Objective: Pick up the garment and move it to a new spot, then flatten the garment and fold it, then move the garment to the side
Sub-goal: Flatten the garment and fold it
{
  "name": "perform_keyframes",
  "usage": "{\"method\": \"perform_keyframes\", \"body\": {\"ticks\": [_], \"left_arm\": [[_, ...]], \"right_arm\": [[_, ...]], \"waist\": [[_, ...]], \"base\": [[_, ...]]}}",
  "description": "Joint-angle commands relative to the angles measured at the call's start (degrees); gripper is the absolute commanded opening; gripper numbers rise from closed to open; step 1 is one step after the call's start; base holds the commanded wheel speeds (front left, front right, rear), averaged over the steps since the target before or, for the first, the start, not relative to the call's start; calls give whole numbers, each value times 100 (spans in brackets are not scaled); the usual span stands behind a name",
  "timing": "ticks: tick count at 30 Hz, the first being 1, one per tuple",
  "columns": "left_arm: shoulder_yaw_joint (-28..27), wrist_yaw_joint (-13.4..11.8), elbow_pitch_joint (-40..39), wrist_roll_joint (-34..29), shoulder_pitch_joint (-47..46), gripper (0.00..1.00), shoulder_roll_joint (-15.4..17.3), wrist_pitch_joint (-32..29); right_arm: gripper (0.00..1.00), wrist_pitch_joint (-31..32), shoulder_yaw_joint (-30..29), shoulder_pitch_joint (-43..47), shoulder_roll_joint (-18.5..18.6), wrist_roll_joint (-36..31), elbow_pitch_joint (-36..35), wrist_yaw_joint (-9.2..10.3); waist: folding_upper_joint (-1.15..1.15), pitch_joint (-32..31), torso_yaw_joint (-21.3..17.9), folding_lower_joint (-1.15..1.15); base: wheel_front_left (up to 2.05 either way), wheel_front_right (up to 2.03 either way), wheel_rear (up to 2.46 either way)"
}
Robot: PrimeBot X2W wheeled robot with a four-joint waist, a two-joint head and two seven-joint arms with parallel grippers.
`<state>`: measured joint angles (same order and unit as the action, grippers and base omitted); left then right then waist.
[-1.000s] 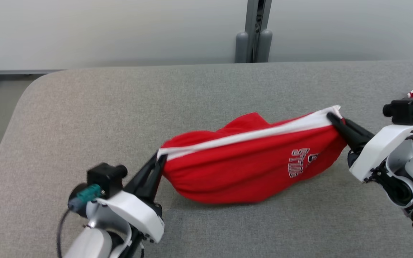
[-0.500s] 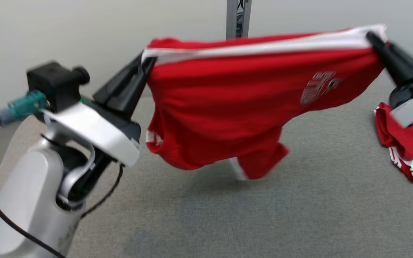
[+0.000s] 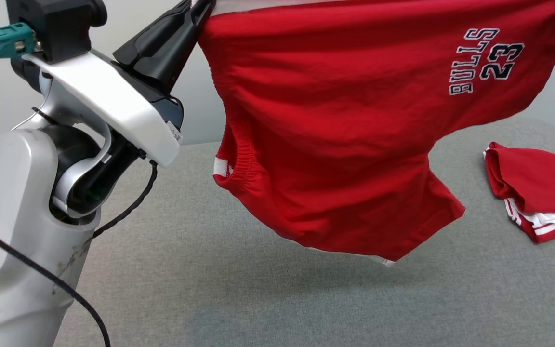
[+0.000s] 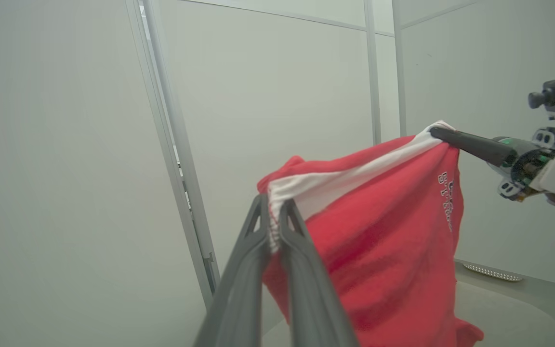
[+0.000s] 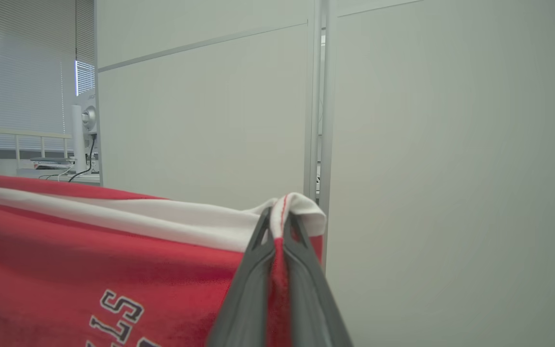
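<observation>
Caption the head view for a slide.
Left gripper and right gripper hold red garment stretched aloft over the grey table; a folded red garment lies on it.

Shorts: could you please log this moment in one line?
shorts: held off table | left gripper: shut on shorts | right gripper: shut on shorts

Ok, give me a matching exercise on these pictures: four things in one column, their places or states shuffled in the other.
Things:
1. BULLS 23 garment
2. folded garment
3. left gripper
4. table

Places or states:
A. lying on the table, at the right
B. shut on a top corner of cloth
C. hanging in the air
D. grey, beneath everything

Pairs: 1-C, 2-A, 3-B, 4-D
</observation>
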<state>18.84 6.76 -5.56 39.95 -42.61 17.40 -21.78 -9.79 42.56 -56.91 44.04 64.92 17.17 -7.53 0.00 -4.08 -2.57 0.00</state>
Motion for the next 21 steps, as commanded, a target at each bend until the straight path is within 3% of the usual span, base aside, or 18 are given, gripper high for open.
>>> {"method": "perform_keyframes", "body": {"ticks": [1,6,12,15,18,21], "left_arm": [[6,12,135,51,-105,0,28,-12],[376,65,1053,-290,-541,0,-24,532],[849,71,2529,-1193,-1842,0,-21,2091],[972,72,3358,-1557,-2566,0,-92,3012],[1199,70,3894,-1731,-3104,0,-159,3548],[1381,69,4168,-1731,-3252,0,-171,3684]], "right_arm": [[0,59,32,8,-84,-75,92,7],[0,22,285,-435,-961,-523,981,6],[0,-433,350,-1584,-2036,-1389,2559,5],[0,-549,-95,-2227,-2421,-1988,3152,5],[0,-537,-945,-2392,-2633,-2835,2988,5],[0,-530,-1497,-2137,-2833,-3572,2652,5]], "waist": [[0,64,-35,0],[0,489,-181,0],[0,1439,-250,0],[0,1881,-264,0],[0,2313,-249,0],[0,2644,-226,0]], "base": [[0,0,0],[0,0,0],[0,0,0],[0,0,0],[0,0,0],[0,0,0]]}}
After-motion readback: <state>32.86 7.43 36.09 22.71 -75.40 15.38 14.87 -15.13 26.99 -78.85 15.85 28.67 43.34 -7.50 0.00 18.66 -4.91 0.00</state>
